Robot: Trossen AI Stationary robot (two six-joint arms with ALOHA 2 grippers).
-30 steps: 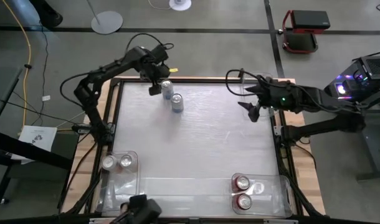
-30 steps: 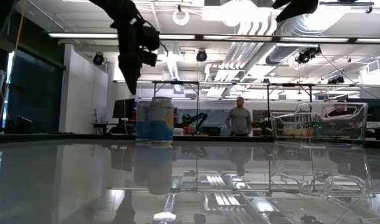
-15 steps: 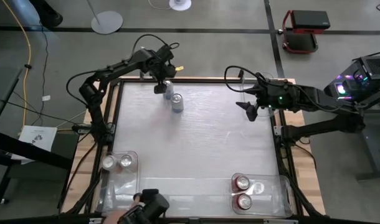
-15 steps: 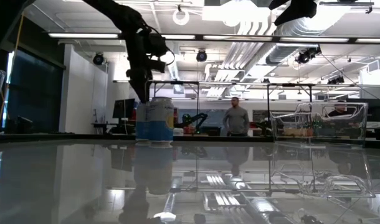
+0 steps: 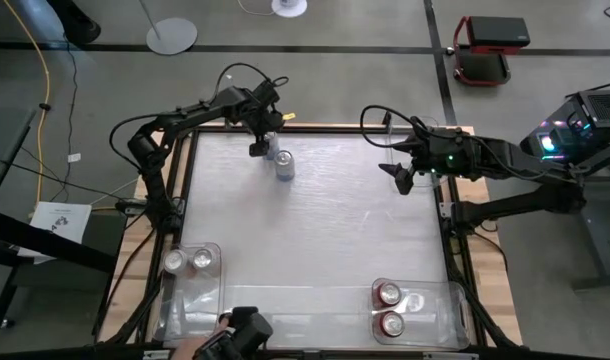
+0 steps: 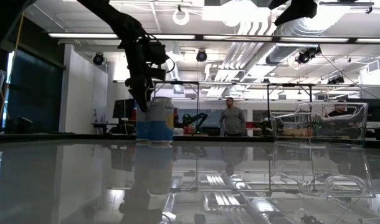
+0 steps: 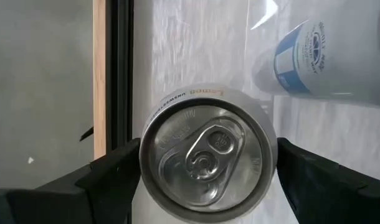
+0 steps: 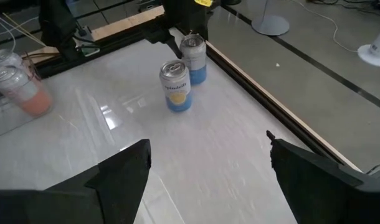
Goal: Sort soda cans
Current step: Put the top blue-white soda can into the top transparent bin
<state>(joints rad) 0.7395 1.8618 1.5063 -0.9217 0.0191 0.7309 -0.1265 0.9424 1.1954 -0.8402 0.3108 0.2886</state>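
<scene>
Two white-and-blue soda cans stand upright near the table's far edge, the far can (image 5: pixel 271 152) (image 7: pixel 205 155) and its neighbour (image 5: pixel 284 166) (image 7: pixel 330 59). My left gripper (image 5: pixel 259 146) (image 7: pixel 207 177) is open and lowered over the far can, with a finger on each side of its silver top. I cannot tell whether the fingers touch it. In the low view the left gripper (image 6: pixel 143 93) stands just left of the near can (image 6: pixel 154 119). My right gripper (image 5: pixel 400 176) (image 8: pixel 209 186) is open and hovers above the table's far right part, holding nothing.
A clear bin (image 5: pixel 215 285) at the near left corner holds two silver cans (image 5: pixel 188 261). A clear bin (image 5: pixel 440 300) at the near right holds two red cans (image 5: pixel 390 308). A dark device and a person's hand (image 5: pixel 235 335) show at the near edge. The table's middle is bare.
My left gripper has moved a little toward the table's right and come down from above can height, so its fingers now stand around the far can's top. My right gripper has barely shifted. The cans have stayed where they were.
</scene>
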